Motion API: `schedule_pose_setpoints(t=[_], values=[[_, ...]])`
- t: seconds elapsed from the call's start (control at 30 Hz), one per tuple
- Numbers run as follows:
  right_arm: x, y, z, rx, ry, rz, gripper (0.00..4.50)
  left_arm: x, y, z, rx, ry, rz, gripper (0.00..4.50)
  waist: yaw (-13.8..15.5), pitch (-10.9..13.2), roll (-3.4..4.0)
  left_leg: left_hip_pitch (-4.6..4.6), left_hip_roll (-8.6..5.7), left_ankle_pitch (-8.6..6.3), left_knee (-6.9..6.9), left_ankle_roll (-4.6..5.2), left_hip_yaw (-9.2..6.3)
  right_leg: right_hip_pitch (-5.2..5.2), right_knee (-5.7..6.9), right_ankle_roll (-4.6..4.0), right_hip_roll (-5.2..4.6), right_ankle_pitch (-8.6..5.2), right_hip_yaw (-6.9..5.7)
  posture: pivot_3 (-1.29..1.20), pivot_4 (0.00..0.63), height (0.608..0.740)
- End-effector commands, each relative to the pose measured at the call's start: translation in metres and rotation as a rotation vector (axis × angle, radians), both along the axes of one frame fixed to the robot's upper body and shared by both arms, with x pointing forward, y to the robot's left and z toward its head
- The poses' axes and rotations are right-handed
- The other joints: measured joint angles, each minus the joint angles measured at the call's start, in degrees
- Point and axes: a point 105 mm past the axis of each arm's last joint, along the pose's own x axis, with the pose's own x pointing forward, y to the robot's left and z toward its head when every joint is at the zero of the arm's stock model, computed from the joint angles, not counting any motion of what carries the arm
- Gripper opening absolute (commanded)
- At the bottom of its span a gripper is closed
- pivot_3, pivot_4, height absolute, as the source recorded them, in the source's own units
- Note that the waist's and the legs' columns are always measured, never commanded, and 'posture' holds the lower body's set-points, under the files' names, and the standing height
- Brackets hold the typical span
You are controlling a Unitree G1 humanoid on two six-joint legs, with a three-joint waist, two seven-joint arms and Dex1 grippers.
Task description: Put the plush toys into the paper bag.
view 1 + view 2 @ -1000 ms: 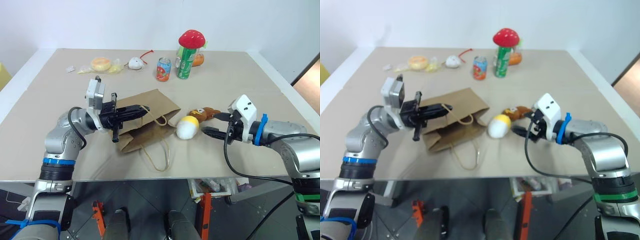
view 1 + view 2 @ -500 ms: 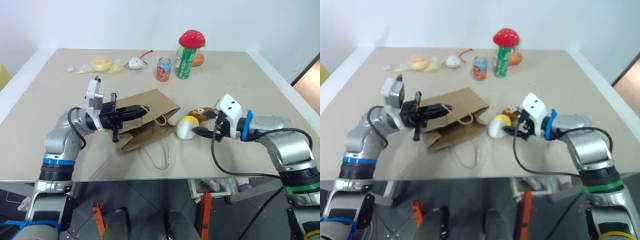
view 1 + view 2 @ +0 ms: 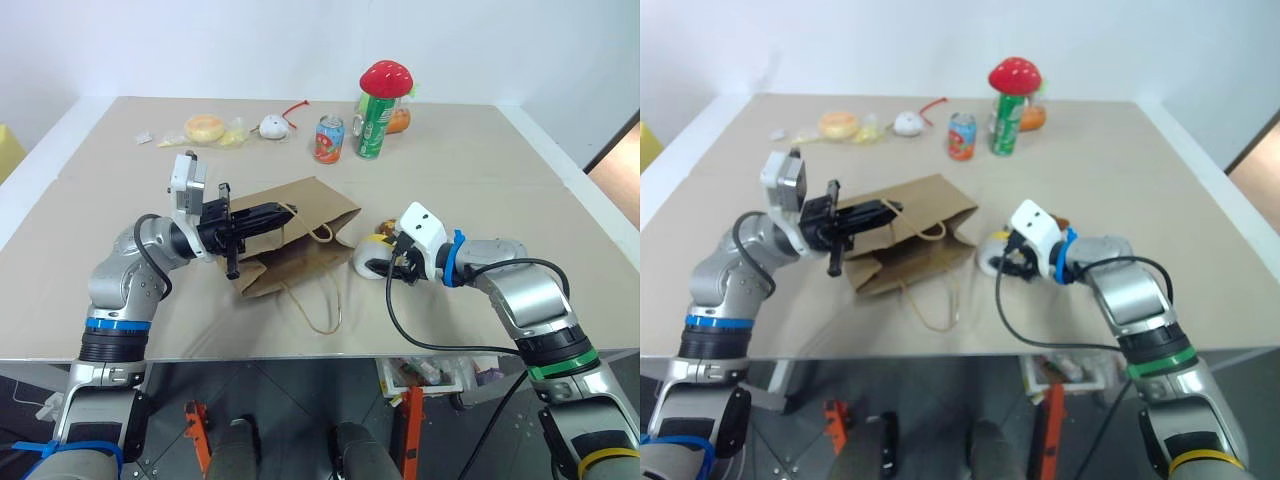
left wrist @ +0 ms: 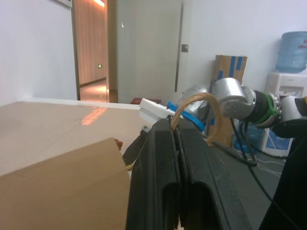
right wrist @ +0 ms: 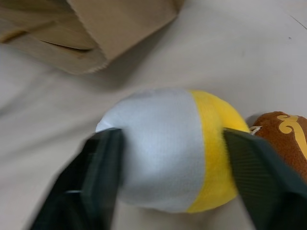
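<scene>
The brown paper bag (image 3: 305,232) lies on its side mid-table, its mouth toward the toys. My left gripper (image 3: 284,212) is shut on the bag's upper cord handle (image 4: 194,98) and holds that edge lifted. The white egg-shaped plush toy (image 5: 163,148) with a yellow end lies just right of the bag's mouth. My right gripper (image 5: 173,138) is closing on it, one finger at the white end and one at the yellow end. The brown bear-like plush toy (image 3: 386,227) lies right behind the egg toy, partly hidden by my right hand.
At the table's far side stand a red soda can (image 3: 327,138) and a green can (image 3: 368,126) with a red mushroom (image 3: 385,75) on top. A white round thing with red cord (image 3: 271,126) and an orange bun (image 3: 202,127) lie farther left. The bag's second handle (image 3: 322,300) trails toward the front edge.
My right gripper moved left and slightly down to the egg toy, and its fingers are closing onto it. The left gripper kept still with the handle.
</scene>
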Motion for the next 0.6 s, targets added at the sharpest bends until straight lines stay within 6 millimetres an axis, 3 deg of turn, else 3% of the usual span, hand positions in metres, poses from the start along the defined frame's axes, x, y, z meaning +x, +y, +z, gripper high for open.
schedule_pose_setpoints(t=[0.03,0.07,0.1,0.2,0.3,0.4,0.5,0.6], values=[[0.0,-0.006,0.002,-0.018,-0.02,-0.019,1.8,-0.006,0.0,0.016,-0.017,-0.06,-0.011,0.0,0.02,0.0,0.0,0.0,0.0,0.0,0.01,0.0,0.0,0.02,0.0,0.01,0.0,0.01,0.0,0.0,0.15,0.74],[0.0,-0.008,0.002,-0.018,-0.023,-0.022,1.57,-0.006,0.0,0.016,-0.019,-0.059,-0.012,0.0,0.02,0.0,0.0,0.0,0.0,0.0,0.03,0.0,0.0,0.03,0.0,0.01,0.0,0.01,0.0,0.0,0.15,0.74],[-0.001,-0.01,0.003,-0.021,-0.025,-0.026,0.86,-0.006,-0.001,0.016,-0.021,-0.058,-0.013,0.0,0.02,0.0,0.0,0.0,0.0,0.0,0.04,0.0,0.0,0.03,0.0,0.01,-0.01,0.01,0.0,0.0,0.15,0.74],[-0.004,-0.02,0.011,-0.019,-0.038,-0.056,0.21,-0.005,-0.002,0.017,-0.026,-0.054,-0.019,0.0,0.09,0.0,0.0,0.0,0.0,0.0,0.06,0.0,-0.01,0.05,0.0,0.01,-0.01,0.02,0.0,0.0,0.15,0.74],[-0.02,-0.027,0.033,0.043,-0.037,-0.016,0.21,-0.004,-0.003,0.019,-0.036,-0.045,-0.024,0.0,0.4,0.0,0.0,-0.02,-0.01,0.0,0.07,0.0,0.0,0.04,0.0,0.03,-0.03,0.01,0.0,0.0,0.15,0.74],[-0.054,-0.023,0.062,0.14,-0.025,0.129,0.21,0.0,-0.003,0.023,-0.059,-0.021,-0.028,0.0,0.53,0.02,0.03,-0.03,0.0,0.0,0.05,0.0,0.03,0.02,0.0,0.05,-0.02,-0.03,0.0,0.0,0.15,0.74],[-0.075,-0.002,0.071,0.186,0.003,0.246,0.21,0.001,-0.004,0.023,-0.064,-0.01,-0.029,0.0,0.31,0.02,0.04,0.01,0.02,0.0,-0.01,0.0,-0.02,0.03,0.0,0.05,0.02,-0.05,-0.01,0.0,0.15,0.74],[-0.091,0.027,0.066,0.213,0.055,0.361,0.21,0.003,-0.004,0.023,-0.063,-0.005,-0.033,0.0,-0.09,0.02,0.03,0.06,0.03,-0.01,-0.01,-0.01,-0.03,0.04,0.0,0.02,0.03,-0.03,-0.01,0.0,0.15,0.74]])
